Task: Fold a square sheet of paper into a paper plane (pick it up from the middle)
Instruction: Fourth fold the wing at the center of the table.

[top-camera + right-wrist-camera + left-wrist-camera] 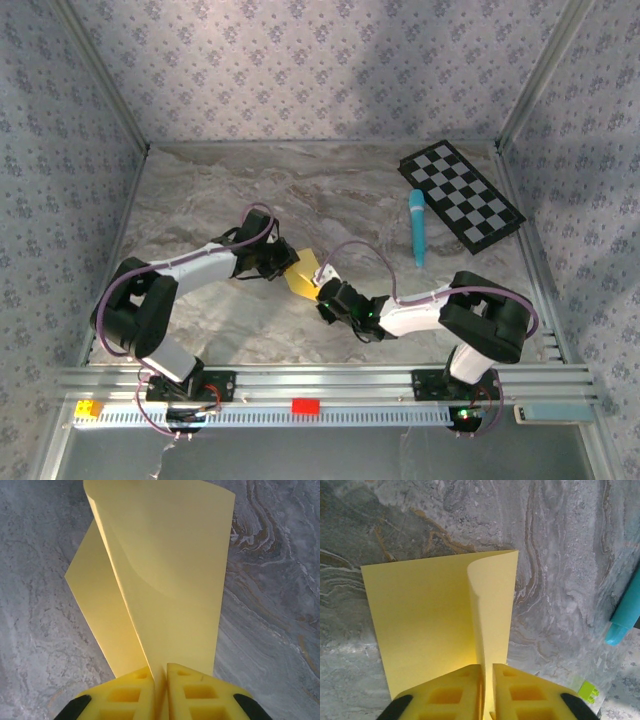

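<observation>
walls (300, 70): we see grey-blue flowered wallpaper closing in the work space on three sides.
table (200, 200): we see a marbled grey and tan top, with a metal rail along its near edge where both arms are bolted.
left arm (190, 268): we see it bent at the elbow and reaching toward the middle of the table.
right arm (430, 312): we see it stretched leftward, meeting the other arm near the centre.
checkered board (462, 195): we see it lying flat at the far right, turned at an angle, well apart from both arms.
sheet of paper (303, 276): we see plain yellow paper held between the two grippers near the middle of the table. From the left wrist, one part spreads flat to the left and the other curls over at its far edge. From the right wrist, it bends in two loose layers. We cannot tell whether it touches the table.
marker (417, 228): we see a light-blue one lying on the table near the board.
left gripper (487, 680): we see its yellow fingers pressed together, pinching the sheet along the bend.
right gripper (160, 680): we see its yellow fingers likewise closed, with the paper clamped between them.
green piece (590, 693): we see a small yellow-green bit on the table, right of the left gripper.
</observation>
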